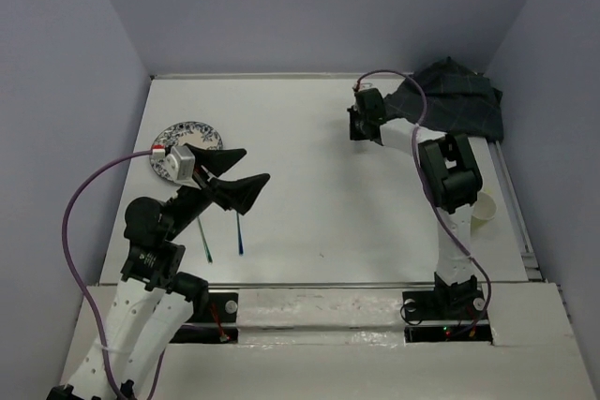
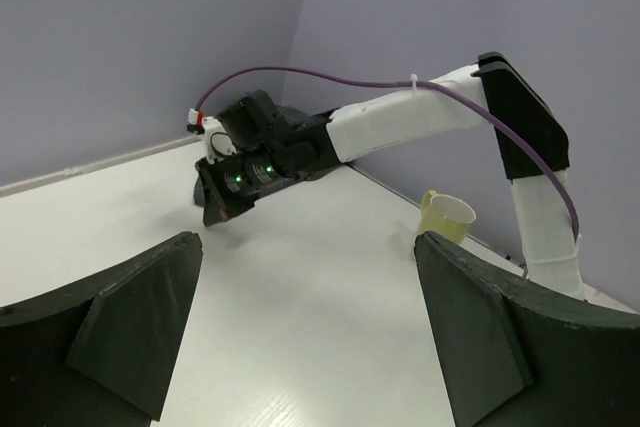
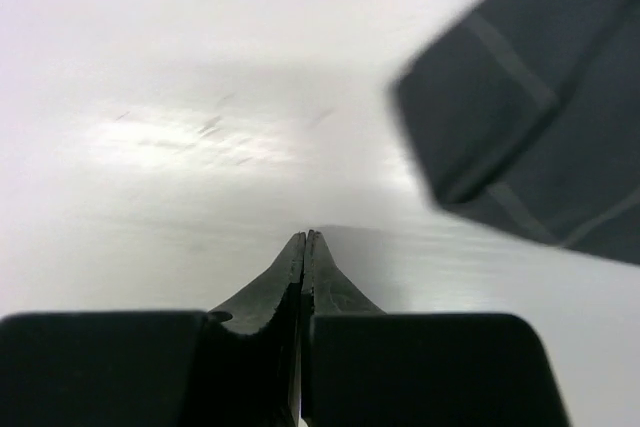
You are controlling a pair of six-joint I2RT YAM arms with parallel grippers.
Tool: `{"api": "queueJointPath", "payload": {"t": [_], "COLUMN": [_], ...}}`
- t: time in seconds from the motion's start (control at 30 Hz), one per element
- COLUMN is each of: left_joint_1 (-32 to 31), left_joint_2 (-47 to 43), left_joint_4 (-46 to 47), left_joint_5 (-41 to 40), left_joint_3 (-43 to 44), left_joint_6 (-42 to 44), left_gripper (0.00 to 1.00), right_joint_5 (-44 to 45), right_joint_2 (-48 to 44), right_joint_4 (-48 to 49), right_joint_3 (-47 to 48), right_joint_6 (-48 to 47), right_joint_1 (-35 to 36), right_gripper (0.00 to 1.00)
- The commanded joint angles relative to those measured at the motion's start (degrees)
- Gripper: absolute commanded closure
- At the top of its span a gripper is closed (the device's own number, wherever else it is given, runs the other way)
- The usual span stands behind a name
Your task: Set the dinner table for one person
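Note:
The white dinner table (image 1: 319,194) holds a blue-patterned plate (image 1: 192,133) at the left, partly under my left wrist. Two thin utensils, one green (image 1: 204,239) and one blue (image 1: 240,231), lie near the front left. A dark plaid cloth (image 1: 455,100) is bunched at the far right corner and shows in the right wrist view (image 3: 530,127). A pale yellow cup (image 1: 484,208) stands at the right edge and shows in the left wrist view (image 2: 445,215). My left gripper (image 1: 246,173) is open and empty above the table (image 2: 310,317). My right gripper (image 1: 364,133) is shut and empty (image 3: 305,247), left of the cloth.
A metal rail (image 1: 514,213) runs along the table's right edge beside the cup. Grey-violet walls close in the back and both sides. The right arm (image 2: 400,122) stretches across the left wrist view.

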Motion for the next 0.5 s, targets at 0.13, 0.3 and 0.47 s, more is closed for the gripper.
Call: {"api": "queueJointPath", "payload": {"t": [0.13, 0.3, 0.47], "left_joint_1": [1.6, 2.0, 2.2], "left_joint_2": [2.8, 5.4, 3.8], "left_joint_4": [1.6, 1.4, 0.3], "left_joint_5": [-0.2, 0.0, -2.4], "left_joint_3": [2.2, 2.7, 2.2], "left_joint_6": [-1.0, -1.3, -0.2], "left_gripper": [0.01, 0.01, 0.01], "right_joint_5": [-3.3, 5.0, 7.5], "right_joint_2": [-17.9, -22.6, -21.7], "right_joint_4": [6.9, 6.7, 4.1], "right_joint_3": [-21.4, -26.4, -21.0], "right_joint_6": [2.6, 5.8, 6.2], "right_joint_1": [12.5, 10.5, 4.8], "right_gripper": [1.00, 0.98, 0.45]}}
